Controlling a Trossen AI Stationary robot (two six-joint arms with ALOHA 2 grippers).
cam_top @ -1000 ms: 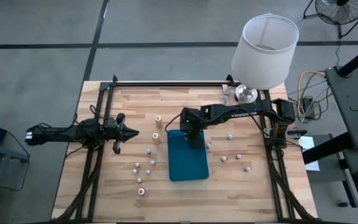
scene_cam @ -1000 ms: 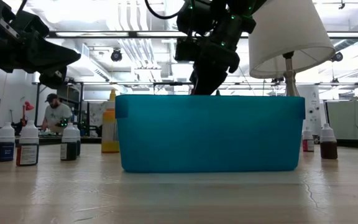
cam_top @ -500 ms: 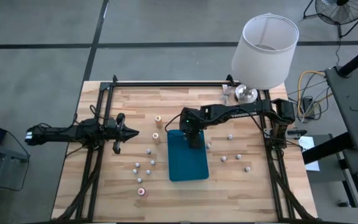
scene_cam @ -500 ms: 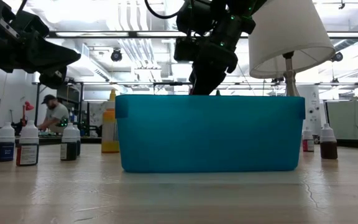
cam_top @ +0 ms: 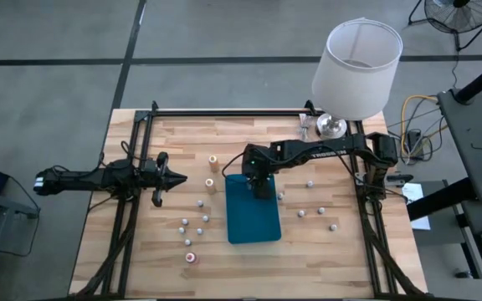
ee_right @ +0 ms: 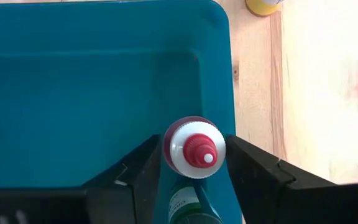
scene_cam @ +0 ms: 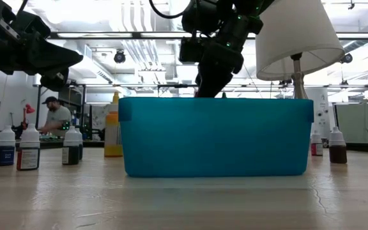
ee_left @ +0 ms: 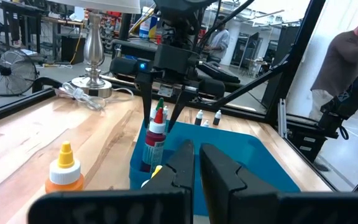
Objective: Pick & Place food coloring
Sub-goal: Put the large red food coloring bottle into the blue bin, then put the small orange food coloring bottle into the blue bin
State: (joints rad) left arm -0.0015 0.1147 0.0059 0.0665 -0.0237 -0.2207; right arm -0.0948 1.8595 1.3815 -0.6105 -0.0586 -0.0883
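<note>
Fingers (ee_right: 135, 171) of your right gripper (ee_right: 194, 171) stand just apart around the red-capped food coloring bottle (ee_right: 194, 149) inside the teal tray (ee_right: 73, 93), so lifting off-centre could snag and topple it.

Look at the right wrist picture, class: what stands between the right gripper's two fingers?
A red-capped food coloring bottle, upright inside the teal tray, stands between the right gripper fingers; the left wrist view shows it too.

The teal tray (cam_top: 253, 212) has lots of room inside, except the far corner, where the right gripper (cam_top: 258, 186) stands around a red-capped bottle (ee_right: 194, 149). Small bottles (cam_top: 195, 222) dot the wood on both sides of the tray. The lamp (cam_top: 355, 60) blocks the space far behind the tray.
</note>
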